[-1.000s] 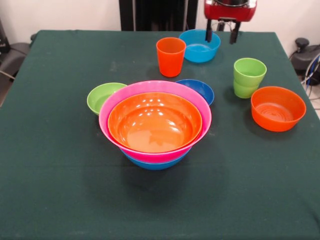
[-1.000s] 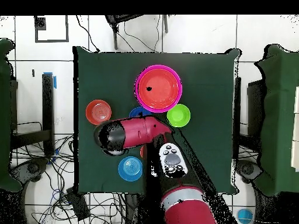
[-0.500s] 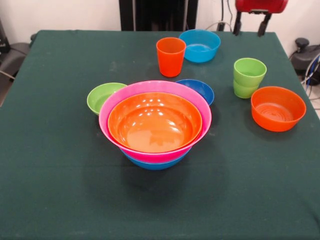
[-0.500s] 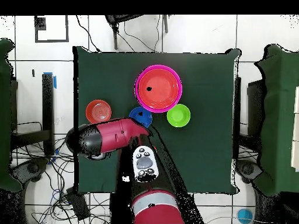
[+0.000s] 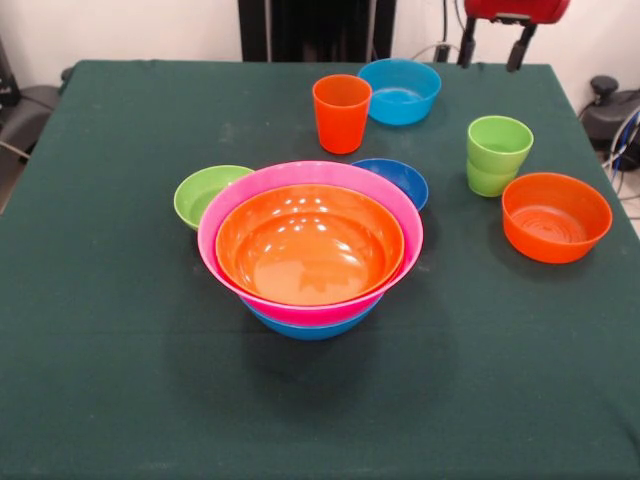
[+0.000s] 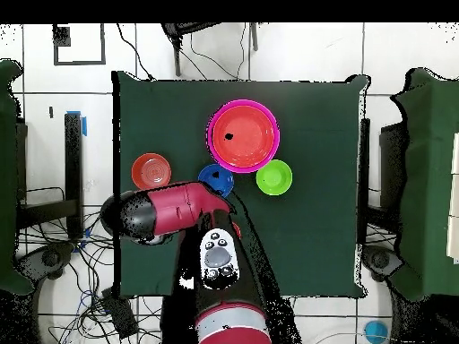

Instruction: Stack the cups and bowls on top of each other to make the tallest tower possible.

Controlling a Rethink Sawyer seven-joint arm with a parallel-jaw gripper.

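Gripper (image 5: 491,47) hung at table's far edge, jaws spread, empty. Tower (image 5: 310,245) sat mid-table, lime cups (image 5: 497,154) twd right edge. You risked clipping light blue bowl (image 5: 399,91) on descent; tumblers tip easily.

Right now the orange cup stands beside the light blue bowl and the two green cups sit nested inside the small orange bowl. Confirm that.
Not quite. In the front view the green cups stand on the cloth beside the small orange bowl, not inside it. The orange cup does stand beside the light blue bowl.
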